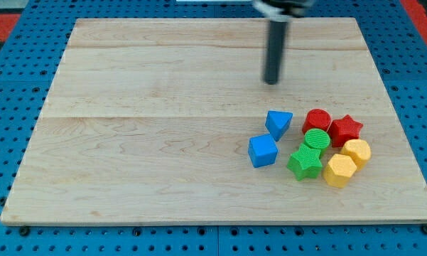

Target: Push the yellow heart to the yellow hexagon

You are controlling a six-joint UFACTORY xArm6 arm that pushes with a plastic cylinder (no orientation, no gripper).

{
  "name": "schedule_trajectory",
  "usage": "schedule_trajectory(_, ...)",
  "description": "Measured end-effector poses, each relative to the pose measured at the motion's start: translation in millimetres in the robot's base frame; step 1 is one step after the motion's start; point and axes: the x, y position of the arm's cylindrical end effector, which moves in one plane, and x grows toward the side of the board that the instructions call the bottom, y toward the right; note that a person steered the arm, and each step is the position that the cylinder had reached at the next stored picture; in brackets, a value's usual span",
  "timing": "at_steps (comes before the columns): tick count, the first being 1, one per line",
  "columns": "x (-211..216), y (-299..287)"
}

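The yellow heart lies near the view's right edge of the wooden board, touching the yellow hexagon just below and left of it. Both sit in a tight cluster with a red star, a red cylinder, a green cylinder and a green star. My tip is above the cluster, toward the view's top, apart from every block, about a hand's width above the blue triangle.
A blue cube sits at the cluster's left side, below the blue triangle. The wooden board lies on a blue pegboard; the board's right edge is close to the yellow blocks.
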Motion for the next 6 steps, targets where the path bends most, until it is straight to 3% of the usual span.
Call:
schedule_trajectory(1, 99, 68)
schedule_trajectory(2, 184, 93)
schedule_trajectory(3, 182, 82)
schedule_trajectory(4, 179, 105)
schedule_trajectory(5, 215, 174)
schedule_trajectory(6, 244, 177)
